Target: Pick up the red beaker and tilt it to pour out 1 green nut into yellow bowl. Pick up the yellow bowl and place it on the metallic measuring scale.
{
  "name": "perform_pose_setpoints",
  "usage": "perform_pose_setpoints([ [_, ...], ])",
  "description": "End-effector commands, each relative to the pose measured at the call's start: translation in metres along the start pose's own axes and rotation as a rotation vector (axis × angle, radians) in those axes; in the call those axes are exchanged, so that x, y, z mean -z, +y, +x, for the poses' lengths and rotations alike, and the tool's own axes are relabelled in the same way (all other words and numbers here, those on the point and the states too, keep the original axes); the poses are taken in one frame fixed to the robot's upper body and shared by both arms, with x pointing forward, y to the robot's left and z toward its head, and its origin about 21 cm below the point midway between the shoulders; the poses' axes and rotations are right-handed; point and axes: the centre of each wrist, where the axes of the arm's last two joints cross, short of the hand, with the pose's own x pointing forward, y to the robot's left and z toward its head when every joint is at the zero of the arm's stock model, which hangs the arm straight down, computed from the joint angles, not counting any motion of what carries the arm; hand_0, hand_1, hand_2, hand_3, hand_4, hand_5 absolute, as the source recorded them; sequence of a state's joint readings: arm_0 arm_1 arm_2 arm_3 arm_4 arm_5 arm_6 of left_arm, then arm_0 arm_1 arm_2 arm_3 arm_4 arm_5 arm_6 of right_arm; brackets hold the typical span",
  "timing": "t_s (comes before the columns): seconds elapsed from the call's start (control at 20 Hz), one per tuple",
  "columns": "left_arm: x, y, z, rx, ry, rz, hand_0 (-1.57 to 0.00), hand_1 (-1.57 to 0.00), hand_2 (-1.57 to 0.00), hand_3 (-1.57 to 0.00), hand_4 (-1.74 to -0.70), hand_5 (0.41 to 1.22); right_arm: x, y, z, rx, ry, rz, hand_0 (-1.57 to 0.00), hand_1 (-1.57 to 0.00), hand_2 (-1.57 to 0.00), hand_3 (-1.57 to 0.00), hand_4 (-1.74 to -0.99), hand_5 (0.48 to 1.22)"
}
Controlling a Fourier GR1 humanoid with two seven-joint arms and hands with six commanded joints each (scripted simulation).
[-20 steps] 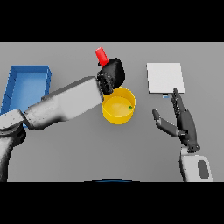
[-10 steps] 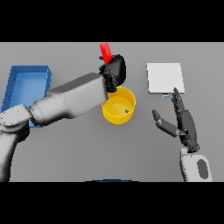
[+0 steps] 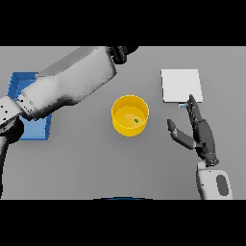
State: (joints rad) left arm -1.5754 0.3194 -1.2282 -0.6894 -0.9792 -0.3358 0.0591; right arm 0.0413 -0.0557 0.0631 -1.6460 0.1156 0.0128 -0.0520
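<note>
Left hand (image 3: 124, 51) lifted out the top edge, green nut (image 3: 136, 120) in yellow bowl (image 3: 120, 126).

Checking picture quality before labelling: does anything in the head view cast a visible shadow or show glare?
Head view: flat, even light; no glare on the yellow bowl or the metallic measuring scale; no clear shadows on the grey table; the green nut stays readable.

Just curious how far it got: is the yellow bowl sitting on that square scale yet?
No, the yellow bowl stands on the grey table, apart from the scale.
</note>
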Motion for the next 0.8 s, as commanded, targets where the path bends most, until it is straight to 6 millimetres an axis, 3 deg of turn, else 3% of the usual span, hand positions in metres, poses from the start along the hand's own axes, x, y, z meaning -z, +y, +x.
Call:
perform_pose_setpoints([
  [0.0, -0.004, 0.006, -0.025, -0.016, 0.018, 0.024, -1.57, -1.42, -1.41, -1.28, -1.63, 1.205, 0.0, 0.001, -0.001, -0.003, 0.007, 0.004, 0.0, 0.0, 0.0, 0.0, -1.241, 0.626],
  [0.1, -0.012, 0.012, -0.074, -0.102, 0.142, 0.004, -1.57, -1.47, -1.47, -1.39, -1.57, 1.211, -0.001, -0.002, -0.002, 0.002, 0.006, 0.005, 0.0, 0.0, 0.0, 0.0, -1.256, 0.635],
  [0.2, -0.017, 0.01, -0.101, -0.199, 0.221, -0.006, -1.57, -1.51, -1.5, -1.45, -1.54, 1.214, 0.003, -0.002, 0.002, -0.001, -0.003, 0.016, 0.0, 0.0, 0.0, 0.0, -1.274, 0.642],
  [0.3, -0.031, -0.025, -0.149, -0.484, 0.373, -0.061, -1.57, -1.53, -1.53, -1.45, -1.61, 1.217, -0.001, 0.001, 0.0, -0.014, -0.006, 0.025, 0.0, 0.0, 0.0, 0.0, -1.292, 0.645],
  [0.4, -0.047, -0.068, -0.177, -0.75, 0.452, -0.084, -1.57, -1.55, -1.54, -1.45, -1.66, 1.218, 0.003, -0.004, 0.0, -0.03, -0.01, 0.029, 0.0, 0.0, 0.0, 0.0, -1.306, 0.651],
  [0.6, -0.067, -0.133, -0.189, -1.052, 0.614, -0.065, -1.57, -1.56, -1.56, -1.4, -1.71, 1.22, 0.008, -0.004, 0.001, -0.055, -0.044, 0.043, 0.0, 0.0, 0.0, 0.0, -1.304, 0.653],
  [0.75, -0.08, -0.174, -0.184, -1.233, 0.753, -0.08, -1.57, -1.57, -1.57, -1.4, -1.72, 1.22, 0.009, 0.002, 0.003, -0.042, -0.03, 0.048, 0.0, 0.0, 0.0, 0.0, -1.294, 0.649],
])
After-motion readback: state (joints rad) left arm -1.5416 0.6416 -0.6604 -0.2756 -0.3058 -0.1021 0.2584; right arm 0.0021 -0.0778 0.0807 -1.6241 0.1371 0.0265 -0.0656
